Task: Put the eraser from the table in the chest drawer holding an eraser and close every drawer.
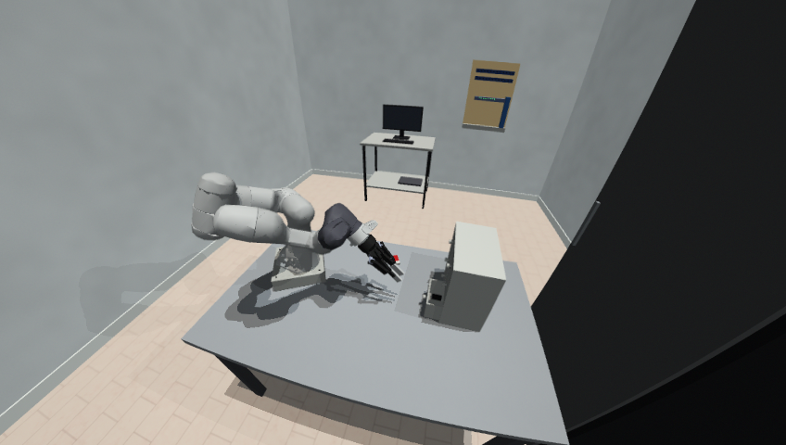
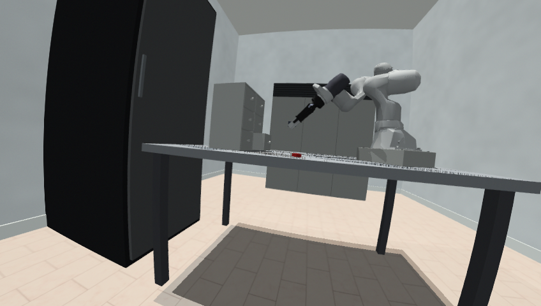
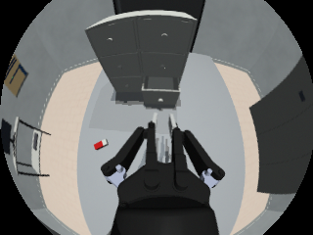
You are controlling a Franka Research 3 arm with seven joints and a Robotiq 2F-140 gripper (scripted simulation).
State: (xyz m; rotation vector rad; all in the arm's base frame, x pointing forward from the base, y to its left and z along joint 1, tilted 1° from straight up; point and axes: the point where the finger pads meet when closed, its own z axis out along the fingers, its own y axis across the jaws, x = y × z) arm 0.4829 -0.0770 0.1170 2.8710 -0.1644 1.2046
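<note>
Room: pale grey walls, light plank flr; tall black cabinet (image 1: 656, 182) (image 2: 170, 113) near the tbl; stand (image 1: 397, 141) w/ monitor (image 1: 402, 118) on top.
Table: grey top (image 1: 352, 352) (image 2: 265, 160) (image 3: 210, 147), dark legs; arm (image 1: 250, 222) (image 2: 402, 81) & chest both on it.
Chest: grey, upright (image 1: 475, 275) (image 2: 228, 117) (image 3: 139, 44); 2 cols x 3 rows of drawers, small knobs.
Open drawer: bottom row, RH col. in wrist view (image 1: 434, 310) (image 2: 260, 141) (image 3: 160, 99); sticks out of the front; other 5 look pushed in; contents can't be made out for sure.
Eraser: red w/ white end (image 1: 395, 257) (image 2: 296, 155) (image 3: 101, 144); flat on tbl, out in front of chest, well apart from the drawer; off to one side of the claw.
Gripper: above tbl, tilted down twd chest (image 1: 400, 275) (image 2: 292, 124) (image 3: 163, 118); slightly open, narrow gap btwn fingertips, nothing held; tips short of the open drawer, not touching it.
</note>
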